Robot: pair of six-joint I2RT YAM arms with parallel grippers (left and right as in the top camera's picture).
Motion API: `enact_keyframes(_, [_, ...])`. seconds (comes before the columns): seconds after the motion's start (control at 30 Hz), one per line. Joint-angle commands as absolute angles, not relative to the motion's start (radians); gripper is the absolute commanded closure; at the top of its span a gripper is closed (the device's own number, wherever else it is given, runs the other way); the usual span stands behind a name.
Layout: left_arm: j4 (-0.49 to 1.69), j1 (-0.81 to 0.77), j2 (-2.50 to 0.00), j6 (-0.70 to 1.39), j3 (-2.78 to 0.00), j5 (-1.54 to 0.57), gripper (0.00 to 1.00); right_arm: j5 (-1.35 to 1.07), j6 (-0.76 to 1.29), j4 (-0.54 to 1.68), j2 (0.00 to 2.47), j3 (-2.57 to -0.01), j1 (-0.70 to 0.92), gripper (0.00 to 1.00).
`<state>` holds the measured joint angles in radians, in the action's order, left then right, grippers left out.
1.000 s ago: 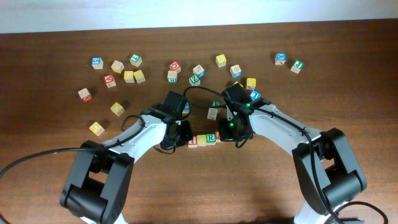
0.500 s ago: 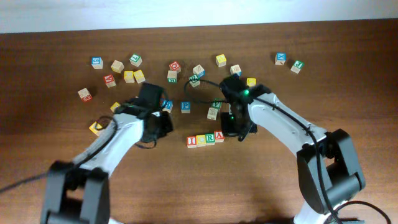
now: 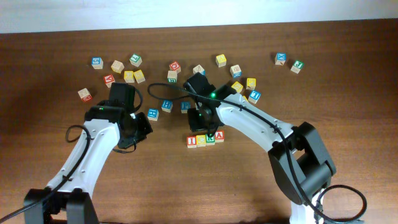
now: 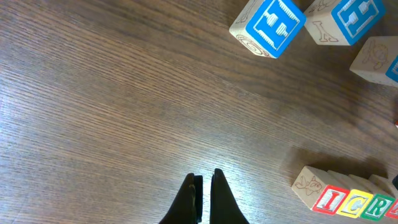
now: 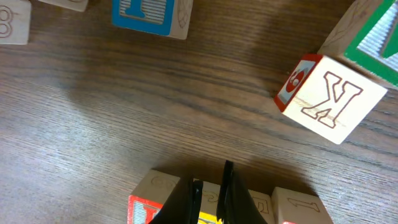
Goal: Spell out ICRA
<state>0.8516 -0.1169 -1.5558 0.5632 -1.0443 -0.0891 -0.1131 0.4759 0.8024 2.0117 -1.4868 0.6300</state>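
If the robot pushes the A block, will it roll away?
Probably not: the A block is a flat-sided cube sitting flush on the table, so it should slide, not roll. It looks wooden, so likely stiff and light. It touches the R block, so a sideways push would probably shift that too.

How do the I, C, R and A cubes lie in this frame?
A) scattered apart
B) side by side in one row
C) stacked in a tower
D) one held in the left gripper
B: seen from overhead, the I cube, C cube, R cube and A cube stand side by side in one row.
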Motion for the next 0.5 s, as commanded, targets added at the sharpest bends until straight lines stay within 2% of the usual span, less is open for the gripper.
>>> enact_keyframes(0.0, [0.863,-0.105,-1.546,0.556,-1.046,-0.083,1.0,-0.105,0.514,0.796,2.049,-1.497,0.65,0.94])
enact_keyframes(0.2, [0.907,0.025,-1.546,0.555,-1.046,-0.093,1.0,-0.131,0.529,0.808,2.085,-1.496,0.655,0.96])
enact_keyframes(0.47, [0.909,0.028,-1.546,0.555,-1.046,-0.092,1.0,-0.15,0.558,0.823,2.085,-1.491,0.657,0.96])
